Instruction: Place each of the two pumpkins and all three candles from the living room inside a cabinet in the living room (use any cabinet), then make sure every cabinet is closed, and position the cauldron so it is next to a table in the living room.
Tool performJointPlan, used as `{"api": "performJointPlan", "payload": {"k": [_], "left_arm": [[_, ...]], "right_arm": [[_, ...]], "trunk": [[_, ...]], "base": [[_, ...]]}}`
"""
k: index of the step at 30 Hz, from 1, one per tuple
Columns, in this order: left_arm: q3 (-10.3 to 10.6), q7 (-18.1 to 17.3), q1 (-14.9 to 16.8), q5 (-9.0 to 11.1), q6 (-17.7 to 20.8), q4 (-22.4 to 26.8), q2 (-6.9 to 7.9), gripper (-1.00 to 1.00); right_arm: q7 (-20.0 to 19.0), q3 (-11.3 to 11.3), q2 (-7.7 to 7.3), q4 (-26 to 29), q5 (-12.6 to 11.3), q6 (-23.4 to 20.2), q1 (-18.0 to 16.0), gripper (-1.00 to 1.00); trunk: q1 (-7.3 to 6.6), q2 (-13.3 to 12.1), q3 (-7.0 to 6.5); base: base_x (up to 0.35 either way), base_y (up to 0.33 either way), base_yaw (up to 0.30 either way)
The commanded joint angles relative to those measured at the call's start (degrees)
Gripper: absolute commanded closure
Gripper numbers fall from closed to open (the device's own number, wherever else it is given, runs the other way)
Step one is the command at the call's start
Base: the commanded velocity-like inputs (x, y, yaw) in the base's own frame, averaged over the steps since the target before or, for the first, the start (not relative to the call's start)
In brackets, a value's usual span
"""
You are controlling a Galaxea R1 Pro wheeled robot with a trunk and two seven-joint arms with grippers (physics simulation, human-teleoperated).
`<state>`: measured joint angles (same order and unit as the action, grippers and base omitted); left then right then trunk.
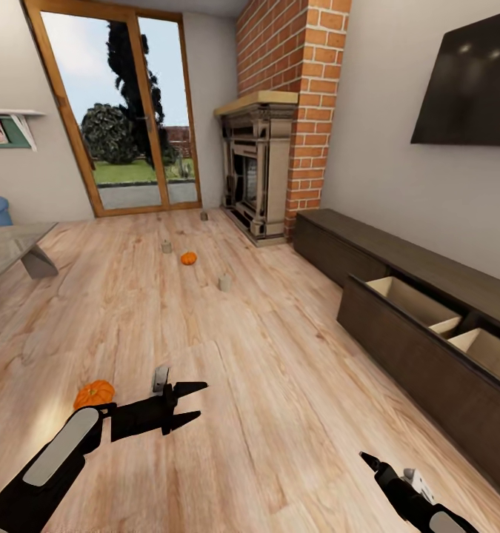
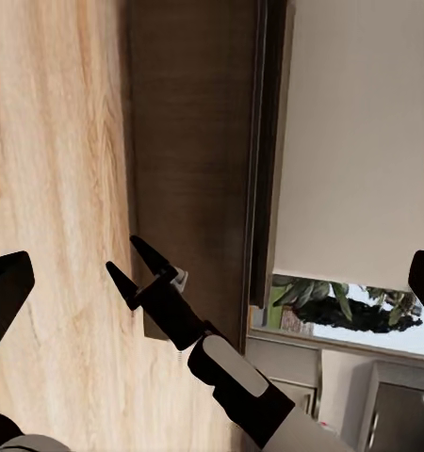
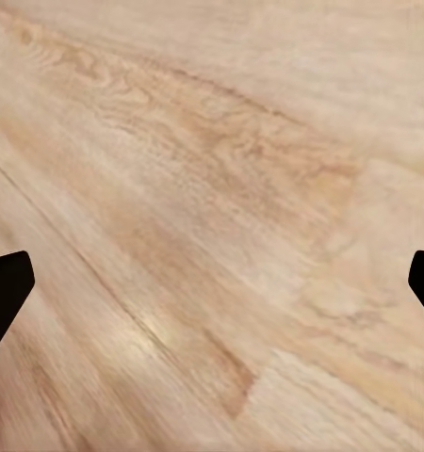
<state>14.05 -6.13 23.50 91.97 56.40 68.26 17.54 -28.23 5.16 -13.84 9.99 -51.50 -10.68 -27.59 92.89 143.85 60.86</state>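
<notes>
The robot is judging its first pickup; the left gripper (image 1: pixel 192 403) is hovering with fingers apart, empty, just beside the near pumpkin (image 1: pixel 94 393) on the floor; the right gripper (image 2: pixel 139 265) is also spread; the cabinet (image 1: pixel 427 340) is standing open; next comes a turn to the left.

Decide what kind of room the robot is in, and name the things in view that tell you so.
Most likely a living room: a brick fireplace, a dark screen on the wall above a long low cabinet, and a glass-topped table.

Orange pumpkins (image 1: pixel 94 393), dark-brown cabinet (image 1: pixel 398 326), red-brick chimney (image 1: pixel 298 89).
</notes>
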Motion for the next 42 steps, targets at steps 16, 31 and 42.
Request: {"api": "performJointPlan", "payload": {"k": [16,31,42], "left_arm": [[0.1,-0.5,0.1,-0.6,0.0,-0.1,0.04,-1.0],[0.1,-0.5,0.1,-0.6,0.0,-0.1,0.04,-1.0],[0.1,-0.5,0.1,-0.5,0.0,-0.1,0.04,-1.0]], "right_arm": [[-0.2,0.5,0.04,-0.1,-0.1,-0.6,0.0,-1.0],[-0.2,0.5,0.01,0.0,0.0,-0.5,0.0,-1.0],[-0.3,0.5,-0.03,-0.1,0.1,1.5,0.0,-1.0]], "trunk": [[-0.01,0.0,1.21],[-0.01,0.0,2.3],[-0.01,0.0,2.51]], "base": [[0.09,-0.004,0.175],[0.219,-0.15,0.175],[0.23,-0.168,0.048]]}}
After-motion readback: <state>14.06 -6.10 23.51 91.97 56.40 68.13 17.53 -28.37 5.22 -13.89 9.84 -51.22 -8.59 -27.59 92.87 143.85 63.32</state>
